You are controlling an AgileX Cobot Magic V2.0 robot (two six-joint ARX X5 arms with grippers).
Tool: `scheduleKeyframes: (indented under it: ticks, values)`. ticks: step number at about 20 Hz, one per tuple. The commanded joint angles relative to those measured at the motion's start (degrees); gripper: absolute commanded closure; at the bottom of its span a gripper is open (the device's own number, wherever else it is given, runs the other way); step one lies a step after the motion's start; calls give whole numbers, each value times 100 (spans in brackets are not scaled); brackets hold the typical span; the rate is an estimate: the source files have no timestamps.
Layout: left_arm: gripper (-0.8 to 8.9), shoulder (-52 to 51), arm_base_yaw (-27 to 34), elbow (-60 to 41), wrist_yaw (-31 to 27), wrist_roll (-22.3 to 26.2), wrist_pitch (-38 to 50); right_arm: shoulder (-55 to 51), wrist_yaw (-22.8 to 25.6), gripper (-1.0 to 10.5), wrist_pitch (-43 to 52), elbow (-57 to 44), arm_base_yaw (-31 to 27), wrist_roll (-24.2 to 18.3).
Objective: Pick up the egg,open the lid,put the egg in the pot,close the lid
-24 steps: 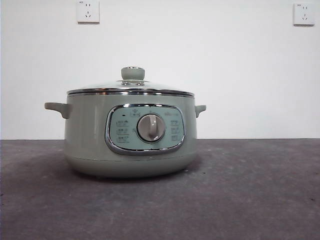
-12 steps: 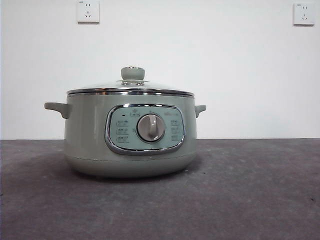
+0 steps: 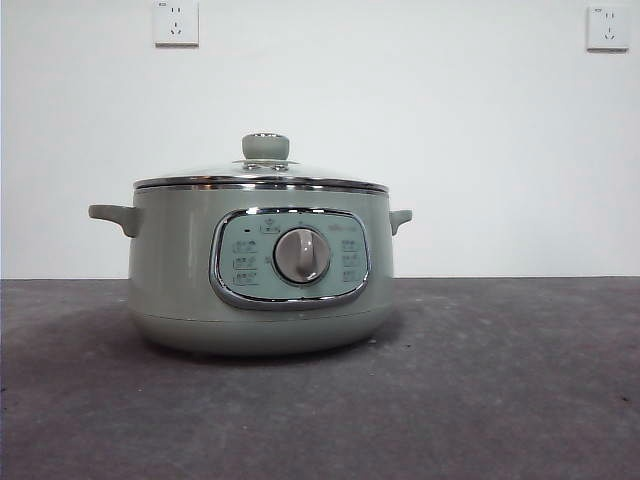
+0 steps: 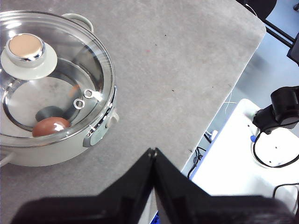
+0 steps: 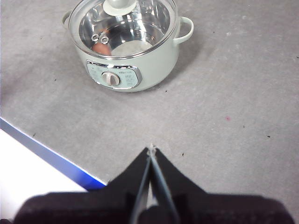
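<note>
The pale green pot (image 3: 260,270) stands on the grey table with the glass lid (image 3: 262,178) resting on its rim. Through the lid, the reddish-brown egg (image 4: 50,126) lies inside on the steel bottom; the right wrist view also shows the egg (image 5: 99,48) under the glass. My left gripper (image 4: 153,151) is shut and empty, held off the pot's side near the table edge. My right gripper (image 5: 150,148) is shut and empty too, back from the pot's panel side. Neither arm shows in the front view.
The table edge (image 4: 219,112) drops off beside the left gripper, with a white stand and cables (image 4: 261,154) beyond. A blue table border (image 5: 51,156) runs near the right gripper. Two wall sockets (image 3: 176,22) are on the white wall behind.
</note>
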Motion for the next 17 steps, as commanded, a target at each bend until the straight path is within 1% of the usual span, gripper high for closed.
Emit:
scheduleKeyframes:
  ticks: [1, 7, 9, 10, 12, 14, 17]
  values:
    - [818, 0, 7, 4, 35, -11, 44, 2, 4, 946, -61, -44, 0, 61]
    - [818, 4, 7, 4, 33, -11, 92, 2, 4, 946, -61, -44, 0, 61]
    - [818, 4, -44, 4, 35, 83, 114, 2, 4, 946, -61, -44, 0, 61]
    - [818, -2, -55, 4, -63, 149, 334, 2, 4, 946, -61, -44, 0, 61]
    - [818, -170, 142, 2, -435, 498, 1228, 2, 4, 946, -61, -44, 0, 61]
    - [818, -422, 494, -4, -356, 841, 2096, 2, 4, 946, -61, -44, 0, 61]
    - [818, -866, 1290, -72, 46, 872, 2815, 2, 4, 946, -61, -44, 0, 61]
